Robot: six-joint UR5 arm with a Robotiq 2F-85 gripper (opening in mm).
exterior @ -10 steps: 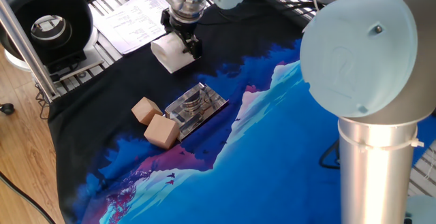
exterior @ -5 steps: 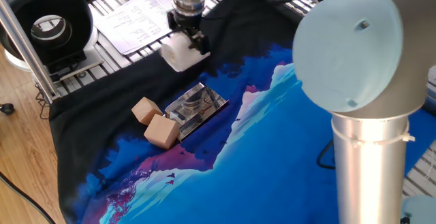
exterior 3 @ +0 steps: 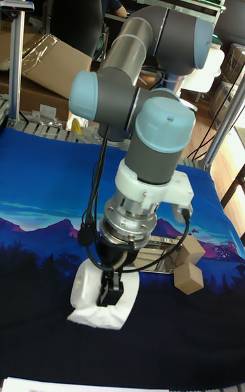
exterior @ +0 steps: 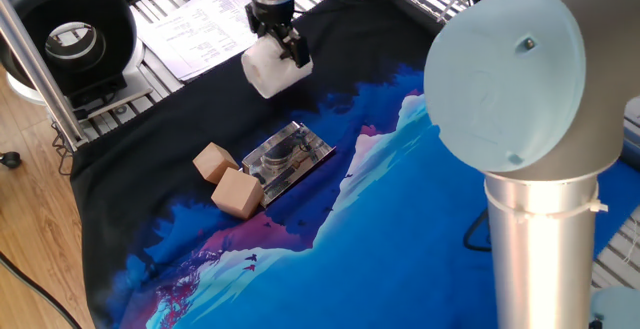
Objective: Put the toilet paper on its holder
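Note:
The white toilet paper (exterior: 268,72) hangs above the black part of the cloth, with my gripper (exterior: 280,49) shut on it from above. In the tall fixed view the toilet paper (exterior 3: 102,298) shows squeezed between the dark fingers (exterior 3: 110,288) of the gripper (exterior 3: 109,293). The shiny silver holder (exterior: 288,158) lies flat on the cloth, nearer the camera than the roll, with my gripper mirrored (exterior: 290,147) at its middle. In the tall fixed view the holder (exterior 3: 163,250) is mostly in sight beside my wrist.
Two tan wooden cubes (exterior: 228,178) sit just left of the holder, the nearer one touching its end. A black round device (exterior: 68,31) and printed papers (exterior: 195,31) lie at the far left. The robot's big blue joint (exterior: 535,79) blocks the right side.
The gripper has risen and shifted a little right with the roll held in it. Holder and cubes have not moved.

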